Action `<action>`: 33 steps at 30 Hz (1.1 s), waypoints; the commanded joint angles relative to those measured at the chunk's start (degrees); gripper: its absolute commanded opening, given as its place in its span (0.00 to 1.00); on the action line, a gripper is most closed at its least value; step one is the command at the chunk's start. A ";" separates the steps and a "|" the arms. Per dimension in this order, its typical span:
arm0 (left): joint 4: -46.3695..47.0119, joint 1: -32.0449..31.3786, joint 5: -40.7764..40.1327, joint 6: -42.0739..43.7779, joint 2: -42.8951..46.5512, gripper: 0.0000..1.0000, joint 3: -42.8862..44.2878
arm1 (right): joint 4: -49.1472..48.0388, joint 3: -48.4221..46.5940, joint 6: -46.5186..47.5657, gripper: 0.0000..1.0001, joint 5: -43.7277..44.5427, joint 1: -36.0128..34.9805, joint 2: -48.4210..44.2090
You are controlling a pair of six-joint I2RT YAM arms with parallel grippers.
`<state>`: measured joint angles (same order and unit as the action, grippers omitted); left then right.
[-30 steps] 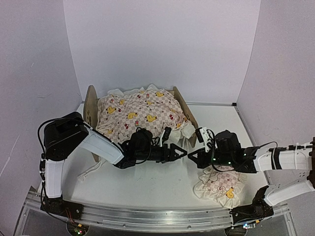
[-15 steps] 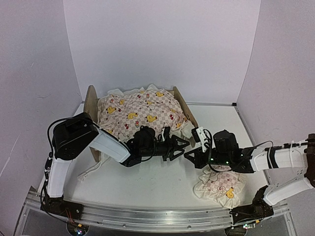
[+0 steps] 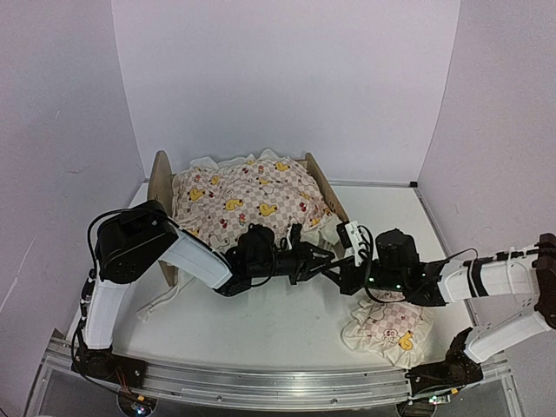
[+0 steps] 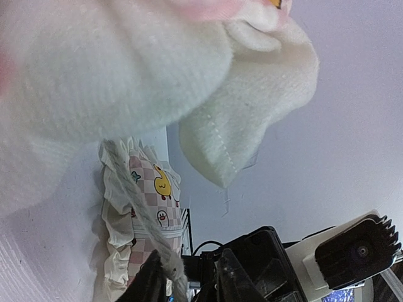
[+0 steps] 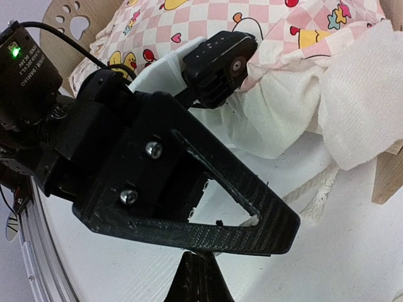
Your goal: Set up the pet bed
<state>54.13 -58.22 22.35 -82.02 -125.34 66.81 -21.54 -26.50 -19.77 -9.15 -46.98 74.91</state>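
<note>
Cord [image 4: 135,201]: left fingers [image 3: 320,258] narrow around it, hold unclear; right fingers [image 5: 200,280] pressed together, holding it; pinch squarely before pulling clear of quilt [image 3: 248,195].

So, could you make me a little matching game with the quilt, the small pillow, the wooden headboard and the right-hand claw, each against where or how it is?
Things:
1. quilt
2. pillow
3. headboard
4. right gripper

Place or state:
A. shut
B. standing upright at the left end, seen from the top camera
C. lying on the table close to the right arm
D. spread over the pet bed

Pairs: 1-D, 2-C, 3-B, 4-A
</note>
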 commanded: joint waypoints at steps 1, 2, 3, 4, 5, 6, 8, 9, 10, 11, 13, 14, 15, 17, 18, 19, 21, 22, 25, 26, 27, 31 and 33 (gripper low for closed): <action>-5.72 -0.22 1.96 -2.06 -2.06 0.19 -0.76 | -3.64 -2.47 -0.70 0.00 -0.97 -0.92 -0.06; -5.68 -0.08 1.86 -1.56 -1.81 0.15 -1.06 | -3.44 -2.75 -0.84 0.00 -0.77 -0.92 0.01; -5.67 0.12 1.75 -0.94 -1.45 0.10 -1.35 | -2.88 -3.06 -1.14 0.00 -0.74 -0.92 0.13; -5.70 0.28 1.44 0.29 -1.03 0.06 -1.52 | -1.40 -3.64 -1.66 0.00 -0.41 -0.92 0.10; -5.70 0.44 0.79 1.91 -0.22 0.01 -1.89 | 0.86 -4.09 -2.75 0.00 0.66 -0.92 -0.49; -5.72 0.67 0.31 3.52 0.48 0.00 -2.25 | 3.74 -4.20 -4.42 0.10 2.04 -0.92 -1.45; -6.37 1.26 -0.82 6.87 1.99 0.00 -2.84 | 9.15 -2.50 -7.91 0.36 5.17 -0.88 -4.47; -6.87 1.55 -1.46 8.23 2.69 0.00 -3.19 | 10.57 -0.91 -9.92 0.44 7.23 -0.91 -6.51; -7.75 2.07 -2.11 9.81 3.37 0.00 -3.33 | 11.05 1.09 -12.11 0.52 9.75 -0.92 -8.30; -8.76 2.14 -2.59 10.80 3.89 0.00 -3.41 | 11.41 2.39 -14.04 0.59 12.13 -0.77 -9.47; -9.59 2.26 -2.94 12.14 4.15 0.00 -3.32 | 11.52 3.13 -15.72 0.66 15.39 -0.21 -9.26; -10.03 2.38 -2.65 12.52 4.00 0.00 -2.98 | 11.94 2.45 -16.21 0.68 17.16 0.29 -7.72; -10.47 2.47 -2.58 12.76 3.89 0.00 -2.78 | 12.81 1.26 -16.91 0.66 18.92 1.35 -5.32; -10.90 2.74 -2.90 13.58 4.08 0.00 -2.87 | 12.74 -1.19 -17.25 0.58 18.40 4.50 1.21; -11.21 2.83 -3.19 14.32 4.32 0.00 -2.94 | 12.53 -3.14 -17.07 0.54 17.42 5.67 4.52; -11.72 2.97 -3.68 14.73 4.58 0.00 -2.98 | 12.45 -5.27 -16.21 0.52 16.45 6.10 7.93; -12.35 3.34 -4.66 15.69 5.26 0.00 -3.22 | 10.18 -8.20 -14.52 0.50 15.98 6.03 12.40; -12.52 3.42 -4.91 16.08 5.49 0.00 -3.26 | 6.98 -8.30 -13.66 0.50 15.48 6.05 14.80; -13.02 3.70 -5.03 16.39 5.60 0.00 -3.13 | 2.00 -10.50 -10.95 0.50 15.97 5.37 20.25; -13.10 3.76 -4.92 16.18 5.51 0.00 -3.09 | 0.91 -11.06 -10.04 0.50 17.51 4.57 21.56; -13.09 3.73 -4.67 16.00 5.35 0.00 -2.95 | -0.45 -11.26 -9.52 0.51 18.74 3.84 22.60; -13.19 3.81 -4.06 15.70 5.19 0.00 -2.98 | -4.22 -12.07 -10.61 0.51 21.14 3.33 26.08; -13.18 3.80 -4.10 15.70 5.28 0.00 -3.32 | -6.11 -12.74 -10.82 0.52 22.29 3.14 27.57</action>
<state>43.77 -56.18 20.34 -65.78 -121.89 64.36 -19.77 -36.40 -31.24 8.91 -43.40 100.51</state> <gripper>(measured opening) 0.011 0.515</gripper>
